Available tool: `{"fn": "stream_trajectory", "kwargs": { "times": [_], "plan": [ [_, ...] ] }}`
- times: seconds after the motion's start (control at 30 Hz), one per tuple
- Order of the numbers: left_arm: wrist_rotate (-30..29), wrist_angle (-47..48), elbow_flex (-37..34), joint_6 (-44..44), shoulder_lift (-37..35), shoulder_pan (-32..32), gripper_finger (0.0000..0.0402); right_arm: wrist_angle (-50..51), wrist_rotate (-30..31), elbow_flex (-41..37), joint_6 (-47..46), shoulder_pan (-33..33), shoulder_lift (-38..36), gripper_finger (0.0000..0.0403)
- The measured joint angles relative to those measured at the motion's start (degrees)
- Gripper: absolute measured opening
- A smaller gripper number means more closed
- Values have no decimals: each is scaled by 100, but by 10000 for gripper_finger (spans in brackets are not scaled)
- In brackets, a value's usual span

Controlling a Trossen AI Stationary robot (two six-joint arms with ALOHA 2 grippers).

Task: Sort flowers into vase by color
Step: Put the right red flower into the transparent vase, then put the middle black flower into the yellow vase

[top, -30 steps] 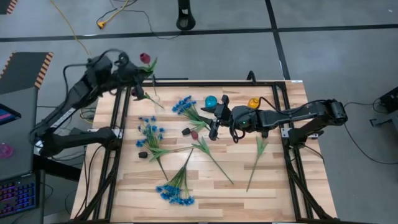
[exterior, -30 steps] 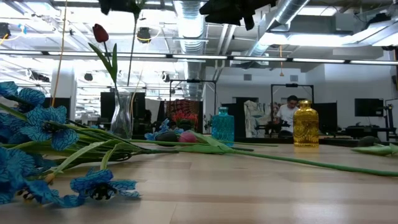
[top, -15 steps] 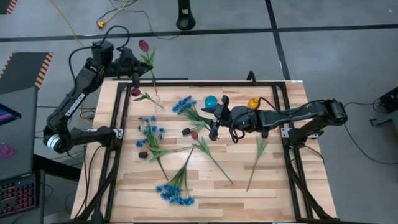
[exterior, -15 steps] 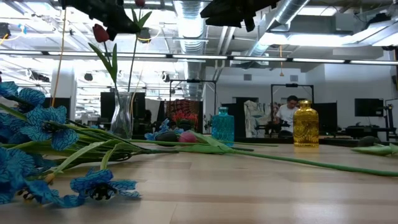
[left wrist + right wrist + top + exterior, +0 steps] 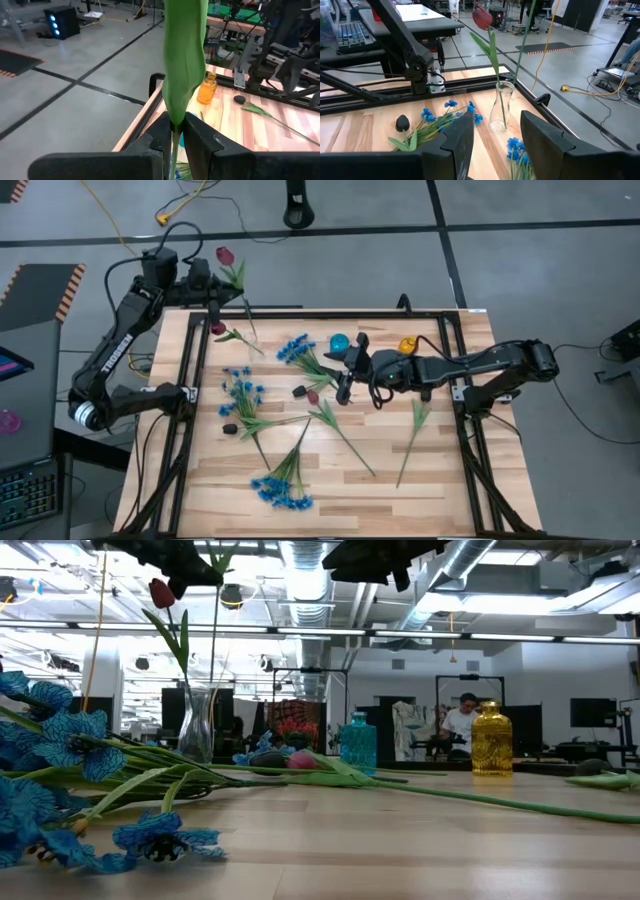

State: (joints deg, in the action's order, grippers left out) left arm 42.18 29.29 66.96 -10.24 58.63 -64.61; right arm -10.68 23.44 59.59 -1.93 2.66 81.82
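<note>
Left wrist view shows the left gripper (image 5: 174, 131) with its two fingers pressed together on the thin green stem of a red tulip (image 5: 224, 256), a broad leaf rising just above the pinch. This flower looks light and bendy; I judge that the stem will sway and the heavy bud end will droop, so a hold low on the stem, below the leaf, gives the best guide for its tip. The plastic skin may slip a little between the fingers.

From above, the left arm is folded high over the far left corner of the table, just beside the clear glass vase (image 5: 197, 724), and it carries the tulip above and behind that vase. One red tulip already stands in the vase, tilted to one side. The vase is tall and narrow at the neck, so I think it can tip easily if the stem pushes its rim.

Well apart from the vase, toward the middle of the table, the right gripper (image 5: 347, 376) hangs with its fingers spread apart and holding nothing, above the loose flowers. Blue blossom bunches (image 5: 281, 488), dark tulip buds (image 5: 229, 428) and long green stems lie flat on the wood near the vase and farther from it. A blue bottle (image 5: 358, 743) and a yellow bottle (image 5: 491, 739) stand along the same far edge as the vase.
</note>
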Motion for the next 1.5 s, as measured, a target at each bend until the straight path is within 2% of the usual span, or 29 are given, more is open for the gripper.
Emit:
{"fn": "stream_trajectory", "kwargs": {
  "times": [0.23, 0.4, 0.77, 1.1, 1.27, 1.5],
  "plan": [
    [-37, 377, 0, -96, -92, 2, 33, 2, 0, 0, -2, -62, 0, 188],
    [-608, 761, 0, -380, -90, 2, 33, 1, 0, 0, -4, -58, 0, 189],
    [-702, 1108, 0, -413, -90, 4, 33, 2, 0, 0, -11, -57, 0, 189],
    [-1262, 1545, 0, -479, -90, 10, 35, 2, 0, 0, -11, -57, 0, 189],
    [-1269, 1687, 0, -563, -90, 13, 53, 2, 0, 0, -11, -57, 0, 189],
    [-1310, 1684, -1, -563, -90, 13, 111, 10, 0, 0, -9, -57, 0, 189]
  ]
}}
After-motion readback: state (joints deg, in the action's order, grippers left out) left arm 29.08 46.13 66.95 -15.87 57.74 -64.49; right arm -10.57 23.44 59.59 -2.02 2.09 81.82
